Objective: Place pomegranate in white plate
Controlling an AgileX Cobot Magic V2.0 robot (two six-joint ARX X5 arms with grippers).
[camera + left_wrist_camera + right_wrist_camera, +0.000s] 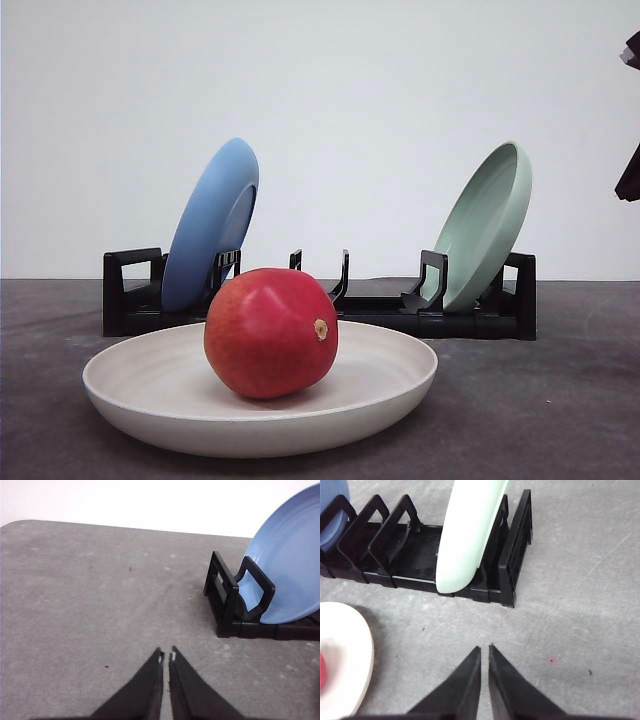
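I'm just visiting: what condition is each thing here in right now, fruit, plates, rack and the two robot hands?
pomegranate: whole, resting in the white plate, untouched.
white plate: flat on the table, holding the fruit.
blue plate: on edge, leaning in the rack.
pale green plate: on edge, leaning in the rack.
rack: middle slots free.
left hand: shut, holding nothing.
right hand: shut, holding nothing.

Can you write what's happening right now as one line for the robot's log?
pomegranate: resting in white plate | left tool: shut, empty | right tool: shut, empty
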